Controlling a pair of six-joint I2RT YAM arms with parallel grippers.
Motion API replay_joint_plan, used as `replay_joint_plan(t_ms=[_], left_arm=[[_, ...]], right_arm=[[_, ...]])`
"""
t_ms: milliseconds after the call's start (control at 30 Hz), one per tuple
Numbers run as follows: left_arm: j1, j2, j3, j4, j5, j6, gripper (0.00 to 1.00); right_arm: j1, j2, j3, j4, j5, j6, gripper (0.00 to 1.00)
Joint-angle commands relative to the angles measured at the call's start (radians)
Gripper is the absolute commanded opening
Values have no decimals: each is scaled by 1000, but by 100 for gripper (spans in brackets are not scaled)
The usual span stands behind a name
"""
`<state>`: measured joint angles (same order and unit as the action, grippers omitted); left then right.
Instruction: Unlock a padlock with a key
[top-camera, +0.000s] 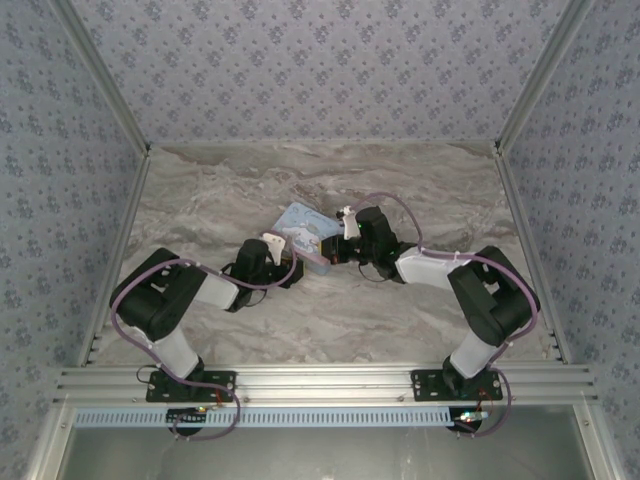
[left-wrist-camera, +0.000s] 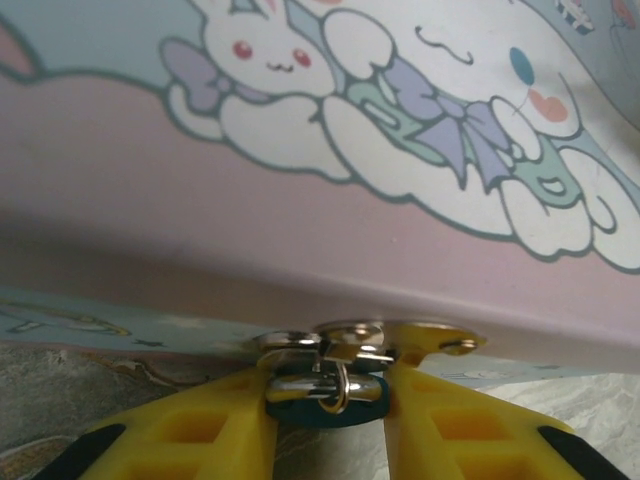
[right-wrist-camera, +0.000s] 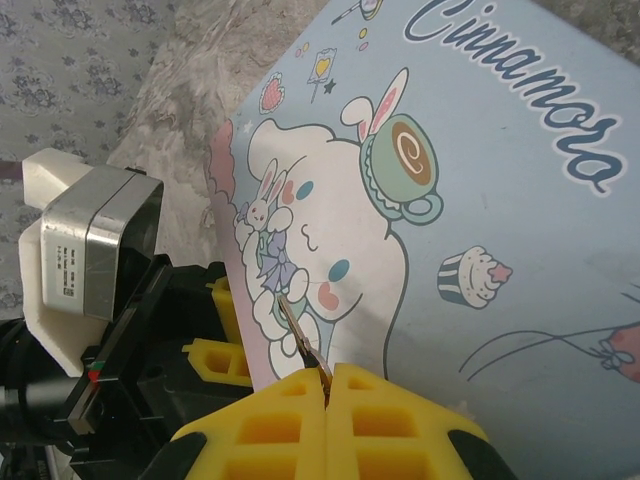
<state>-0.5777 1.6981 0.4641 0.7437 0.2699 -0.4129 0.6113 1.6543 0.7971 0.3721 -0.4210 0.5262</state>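
Note:
The tiny blue-teal padlock (left-wrist-camera: 325, 413) hangs by its silvery shackle from the metal hasp (left-wrist-camera: 352, 338) at the edge of the pale blue cartoon tin (left-wrist-camera: 300, 200). My left gripper (left-wrist-camera: 328, 398) has its yellow fingers pressed against both sides of the padlock. My right gripper (right-wrist-camera: 328, 378) is shut on a small metal key (right-wrist-camera: 300, 330). The key's blade sticks out over the tin's lid (right-wrist-camera: 500, 200). In the top view both grippers, the left (top-camera: 292, 266) and the right (top-camera: 337, 250), meet at the tin's near edge (top-camera: 305, 228).
The tin lies on a marble-patterned table (top-camera: 300, 320) with patterned walls on three sides. The left arm's yellow fingers (right-wrist-camera: 215, 360) and its wrist camera (right-wrist-camera: 90, 250) sit close beside the right gripper.

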Motion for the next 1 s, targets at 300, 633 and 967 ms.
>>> replay_joint_plan(t_ms=[300, 633, 967], left_arm=[[-26, -46, 65, -81, 63, -109, 26], [-75, -98, 137, -189, 58, -265, 22], [-147, -110, 217, -254, 29, -483, 18]], right_arm=[[-2, -173, -54, -48, 62, -138, 3], [25, -347, -249, -20, 133, -268, 3], [93, -475, -470, 126, 251, -380, 3]])
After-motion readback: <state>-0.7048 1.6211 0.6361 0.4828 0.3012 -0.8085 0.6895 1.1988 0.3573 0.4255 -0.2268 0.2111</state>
